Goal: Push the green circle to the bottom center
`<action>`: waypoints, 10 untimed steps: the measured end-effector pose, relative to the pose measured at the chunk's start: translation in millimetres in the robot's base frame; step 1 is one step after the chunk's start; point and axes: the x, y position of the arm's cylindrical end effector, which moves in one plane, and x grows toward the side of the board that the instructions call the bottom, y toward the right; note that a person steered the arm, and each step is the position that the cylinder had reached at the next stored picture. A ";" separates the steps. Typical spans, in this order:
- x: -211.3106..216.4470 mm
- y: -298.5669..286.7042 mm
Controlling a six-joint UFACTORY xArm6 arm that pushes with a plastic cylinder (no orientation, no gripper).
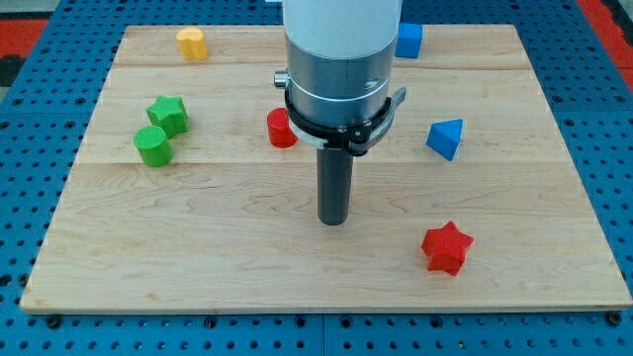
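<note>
Nearest the view's bottom, a red star block (447,247) sits alone on the pale wooden surface (198,267), low and toward the view's right. Up and to its left, near the middle of the board, the dark rod comes straight down, and my tip (333,222) rests on bare wood with no block touching it. No gripper is fitted to this arm, so nothing opens, closes or clamps; the rod simply stands there under its broad grey and white housing (341,59).

Farther up, toward the view's left, the green circle (152,146) lies well apart from my tip, close to the board's left side and at about mid-height. Touching it, or just beside it, on its upper right is a green star-like block (169,115); I cannot tell whether the two meet. At a similar depth on the view's right is a blue triangular block (446,137), also well clear of the rod.

Just left of the arm's collar, a red block (280,129) shows; its right side is hidden behind the housing, so its shape is unclear.

Along the view's top, a yellow block (193,44) stands at the left, and a blue cube-like block (409,41) peeks out from behind the arm's right side.
</note>
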 end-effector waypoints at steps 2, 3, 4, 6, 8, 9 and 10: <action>-48.0 -1.5; -38.6 -47.0; -35.5 -165.2; -114.1 -264.9; -72.4 -121.2; -82.1 -106.2; -30.1 -71.1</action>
